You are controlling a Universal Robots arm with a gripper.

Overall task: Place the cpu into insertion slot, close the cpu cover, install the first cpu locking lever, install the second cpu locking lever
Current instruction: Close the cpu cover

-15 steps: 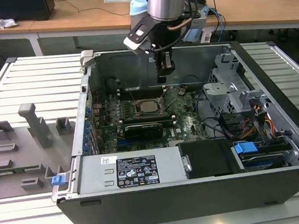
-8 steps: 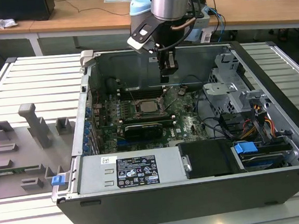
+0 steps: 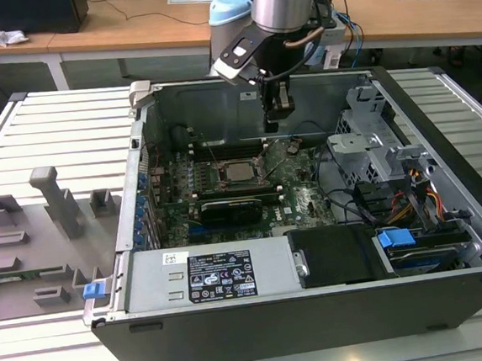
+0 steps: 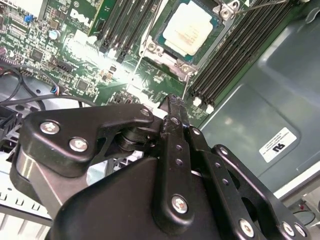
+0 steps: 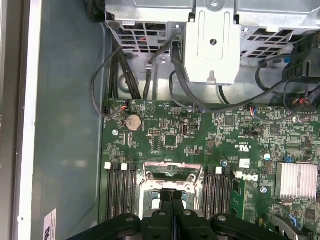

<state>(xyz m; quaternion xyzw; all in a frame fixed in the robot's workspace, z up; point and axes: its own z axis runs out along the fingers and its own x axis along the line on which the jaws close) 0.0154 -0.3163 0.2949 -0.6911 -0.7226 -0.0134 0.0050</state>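
The cpu (image 3: 240,171) (image 4: 190,27), silvery-topped, lies in the insertion slot (image 3: 222,180) on the green motherboard (image 3: 297,194) inside the open computer case. The cpu cover (image 4: 167,56) stands open as a metal frame beside the chip. Thin wire levers (image 3: 208,152) rise at an angle beside the socket. My gripper (image 3: 279,110) hangs above the board, behind the socket and toward the exterior view's right. Its black fingers (image 5: 165,202) are shut together with nothing between them, and in both wrist views their tips (image 4: 172,104) sit just short of the socket frame (image 5: 172,169).
Memory slots (image 4: 235,55) flank the socket. A long black card (image 3: 231,208) lies in front of it, a metal drive cage (image 3: 373,148) and cables (image 3: 370,203) to the exterior view's right, the power supply (image 3: 207,276) in front. A grey fixture plate (image 3: 27,241) sits outside the case.
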